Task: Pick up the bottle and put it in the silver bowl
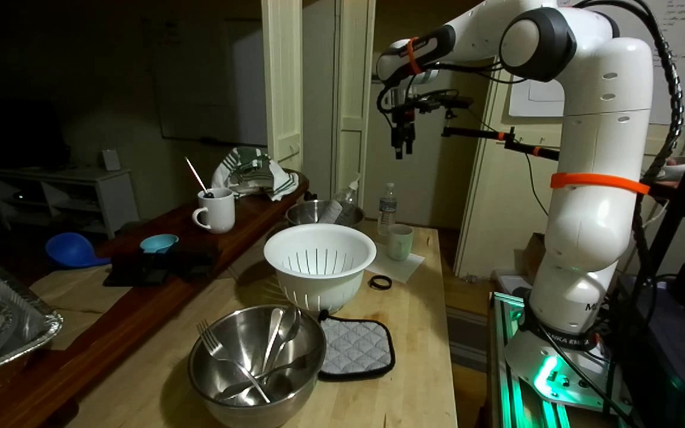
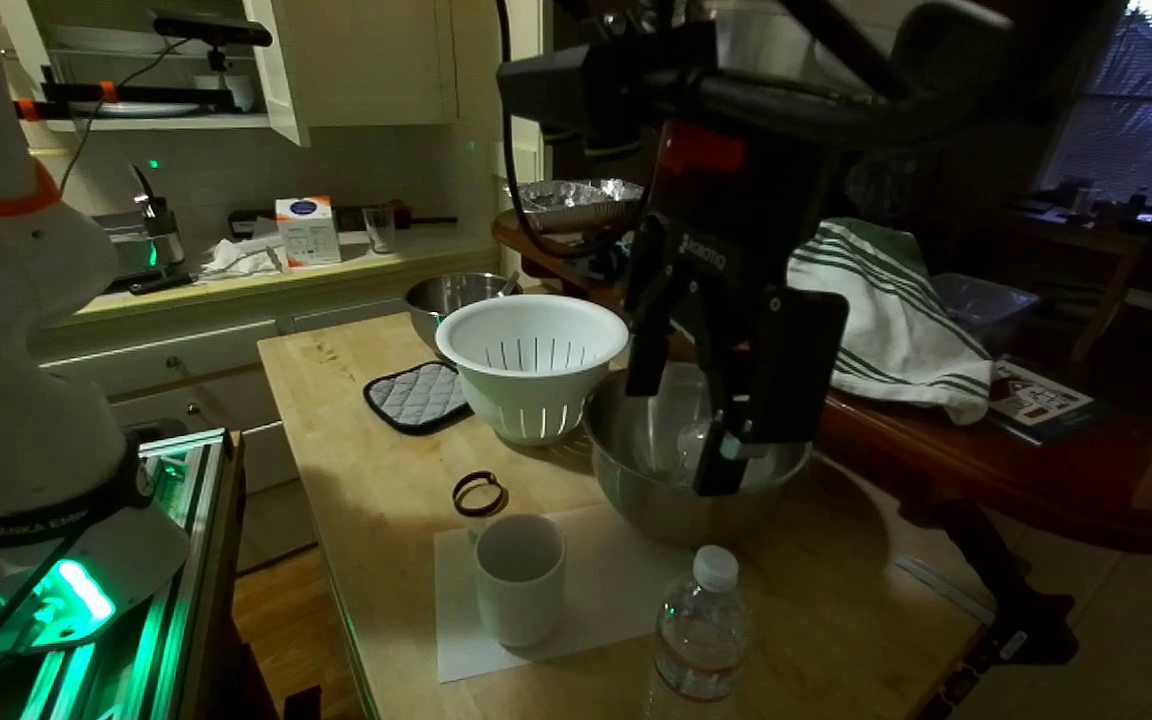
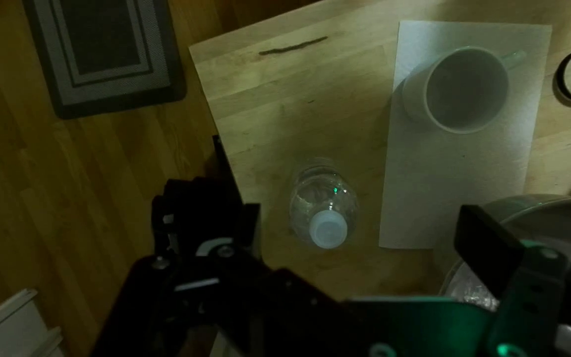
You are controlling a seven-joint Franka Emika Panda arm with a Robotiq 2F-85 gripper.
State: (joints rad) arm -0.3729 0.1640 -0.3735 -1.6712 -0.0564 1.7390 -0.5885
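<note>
A clear bottle with a white cap stands upright at the table's far end. It also shows in an exterior view and the wrist view. Two silver bowls are in view. One silver bowl is beside the strainer, with a clear item in it; its rim shows in the wrist view. The other silver bowl holds several pieces of cutlery. My gripper is open and empty. In an exterior view, the gripper hangs well above the bottle, which appears between the fingers in the wrist view.
A pale mug stands on a paper sheet near the bottle. A white strainer bowl stands between the silver bowls. A grey pot holder and a dark ring lie on the table. A wooden ledge runs alongside.
</note>
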